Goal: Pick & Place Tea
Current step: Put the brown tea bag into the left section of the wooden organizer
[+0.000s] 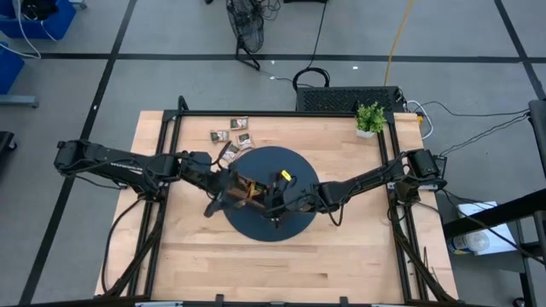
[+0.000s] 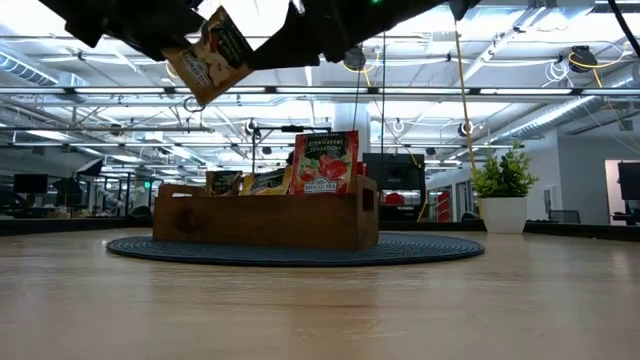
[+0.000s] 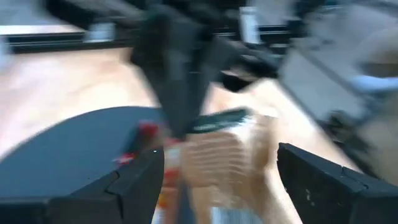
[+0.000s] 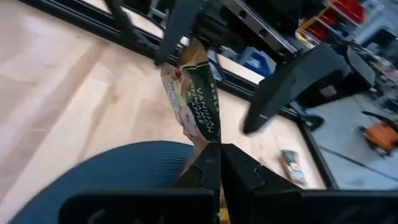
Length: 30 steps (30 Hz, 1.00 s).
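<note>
A dark brown and white tea sachet (image 4: 198, 102) is seen pinched by one lower corner between the fully closed fingers of the right gripper (image 4: 221, 163), which is held above the wooden tray (image 2: 265, 215); in the low view the sachet hangs tilted, well clear of the tray's rim, so it has not yet been lowered into a compartment. The left gripper (image 3: 217, 177) is placed just beside the tray on its left side, close to the sachet, and its fingers (image 3: 134, 183) are spread wide with the sachet between them (a handover from left to right is the likely reason, though that is a judgement only). The tray is set on the round dark mat (image 1: 299, 223) at the middle of the table (image 1: 341, 264), presumably so that both arms can reach it. Inside the tray, a red sachet (image 2: 325, 162) stands upright near its right end as the low view shows it, and orange and brown sachets (image 2: 245, 181) lean in the part to the left of it. More loose sachets (image 1: 232, 131) are left on the table beyond the tray, toward the far edge, still to be collected. A small potted plant (image 1: 369, 118) stands well apart from the tray, near the far right corner.
</note>
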### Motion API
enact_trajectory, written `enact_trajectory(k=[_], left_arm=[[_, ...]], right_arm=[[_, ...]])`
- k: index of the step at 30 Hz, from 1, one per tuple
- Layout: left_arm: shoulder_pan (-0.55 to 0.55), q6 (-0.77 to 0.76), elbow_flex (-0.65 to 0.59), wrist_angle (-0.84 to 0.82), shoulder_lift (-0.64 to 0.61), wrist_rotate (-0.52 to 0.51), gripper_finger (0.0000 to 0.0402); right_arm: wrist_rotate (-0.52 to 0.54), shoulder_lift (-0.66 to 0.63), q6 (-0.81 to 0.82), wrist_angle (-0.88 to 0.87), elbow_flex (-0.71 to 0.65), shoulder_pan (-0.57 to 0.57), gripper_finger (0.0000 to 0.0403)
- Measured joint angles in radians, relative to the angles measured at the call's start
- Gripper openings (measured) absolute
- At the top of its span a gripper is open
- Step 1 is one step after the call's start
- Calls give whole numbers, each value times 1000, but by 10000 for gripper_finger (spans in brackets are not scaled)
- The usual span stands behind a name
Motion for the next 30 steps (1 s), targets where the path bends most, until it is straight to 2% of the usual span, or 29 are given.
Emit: enact_trajectory(k=[5, 8, 11, 16, 20, 30], left_arm=[[0, -19, 56, -87, 0, -295, 311], [1, -21, 114, -190, 0, -395, 308], [0, -21, 166, -268, 0, -420, 310], [0, 17, 201, -361, 0, -420, 312], [0, 35, 212, -444, 1, -420, 312], [0, 44, 259, -455, 55, -421, 312]], right_arm=[[43, 0, 39, 4, 0, -13, 0], [36, 0, 80, -14, 0, -37, 0], [22, 0, 106, -36, 0, -64, 0], [-70, 0, 145, -34, 0, -96, 0], [-71, 0, 151, -34, 0, -106, 0], [-71, 0, 162, -36, 0, -113, 0]])
